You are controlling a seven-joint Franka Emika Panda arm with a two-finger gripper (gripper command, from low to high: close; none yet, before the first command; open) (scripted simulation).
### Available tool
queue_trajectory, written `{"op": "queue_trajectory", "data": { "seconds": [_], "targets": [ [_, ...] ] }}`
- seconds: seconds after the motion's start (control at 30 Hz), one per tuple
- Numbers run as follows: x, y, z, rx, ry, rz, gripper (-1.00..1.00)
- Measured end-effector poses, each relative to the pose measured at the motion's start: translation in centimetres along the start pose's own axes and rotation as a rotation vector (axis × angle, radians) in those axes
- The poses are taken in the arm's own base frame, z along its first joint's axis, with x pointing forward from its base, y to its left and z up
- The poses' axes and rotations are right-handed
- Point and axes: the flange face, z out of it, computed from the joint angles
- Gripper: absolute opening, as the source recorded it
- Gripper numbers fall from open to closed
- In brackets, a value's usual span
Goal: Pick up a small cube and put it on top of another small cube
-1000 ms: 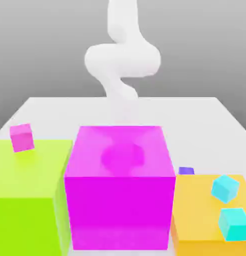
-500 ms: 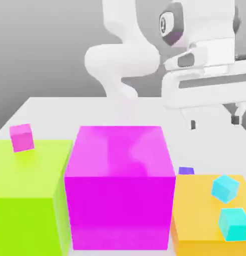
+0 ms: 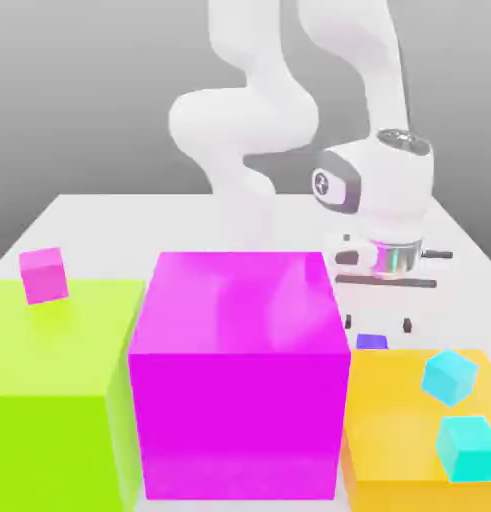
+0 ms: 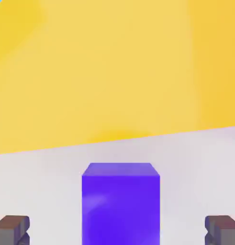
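Observation:
A tiny blue-violet small cube point(image 3: 371, 342) lies on the white table, just behind the orange block and beside the big magenta block. My gripper point(image 3: 378, 324) hangs straight down over it, open, its dark fingertips point(image 3: 409, 324) a little above the cube and on either side of it. In the hand view the small cube point(image 4: 120, 203) sits centred in my gripper point(image 4: 117, 230), with wide gaps to the fingertips point(image 4: 12, 228) on both sides. Nothing is held.
A big magenta block point(image 3: 239, 370) stands in the middle. A lime block point(image 3: 59, 400) with a pink cube point(image 3: 43, 273) on it is on the exterior view's left. An orange block point(image 3: 389, 430) carrying two cyan cubes point(image 3: 449, 376) point(image 3: 468, 447) is on the right.
The hand has dropped from high up in the exterior view's right and now hangs low over the blue-violet cube. Its fingers stayed open. No block or cube has moved.

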Motion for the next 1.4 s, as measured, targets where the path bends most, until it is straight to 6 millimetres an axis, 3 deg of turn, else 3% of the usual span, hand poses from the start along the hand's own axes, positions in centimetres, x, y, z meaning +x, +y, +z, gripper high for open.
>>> {"op": "queue_trajectory", "data": {
  "seconds": [0.3, 0.33, 0.57, 0.83, 1.07, 1.17, 1.4],
  "targets": [
    [-0.3, 0.4, 4.1, -0.001, 0.003, -0.006, 0.0],
    [-0.3, 0.5, 4.6, -0.003, 0.006, -0.005, -1.0],
    [-0.3, 0.5, 4.6, -0.001, 0.007, -0.005, -1.0],
    [-0.2, -0.1, 1.2, 0.004, -0.003, -0.008, -1.0],
    [-0.4, 0.5, -1.7, -0.002, 0.008, -0.009, -1.0],
    [-0.6, -1.2, -1.9, -0.029, 0.024, -0.036, -1.0],
    [-2.4, -9.7, -6.3, 0.039, 0.016, 0.139, -1.0]
  ]
}}
